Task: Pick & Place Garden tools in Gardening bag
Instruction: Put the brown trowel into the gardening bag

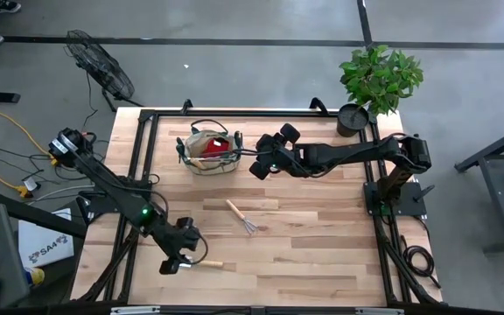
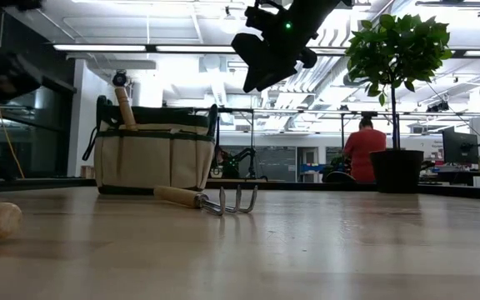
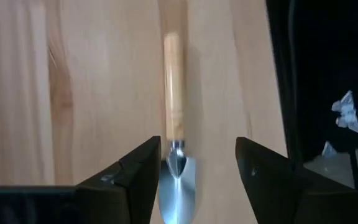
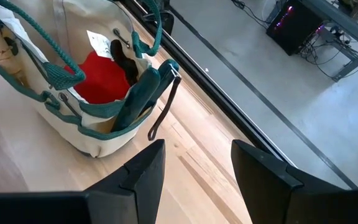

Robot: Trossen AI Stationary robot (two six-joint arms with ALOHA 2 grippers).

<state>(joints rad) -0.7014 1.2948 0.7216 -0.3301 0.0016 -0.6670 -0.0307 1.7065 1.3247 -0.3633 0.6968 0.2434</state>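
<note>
Spread wide and empty, the left gripper (image 3: 194,171) is seen low over the table (image 1: 322,236), straddling the neck of a trowel (image 3: 174,149) whose blade lies between the two fingers and whose wooden handle points away from them. No contact between fingers and trowel can be made out. In the high view this trowel (image 1: 206,263) is found well away from the gardening bag (image 1: 210,153), near the table's front edge.

A hand rake (image 1: 242,216) lies flat between the trowel and the bag, its tines turned away from the bag. The right gripper (image 1: 268,159) is held in the air just beside the bag, fingers apart with nothing between them. Inside the bag a red cloth item (image 4: 101,78), dark shear handles (image 4: 126,62) and a wooden handle (image 2: 125,107) can be seen.

Several risks are judged to remain. If the fingers are closed on the tapered neck or the smooth blade, the trowel may be squeezed out or may pivot, being handle-heavy. A carry toward the bag could be obstructed by the right arm parked beside it. Loop handles drooping across the opening could snag a lowered tool, and the light bag might be tipped.
</note>
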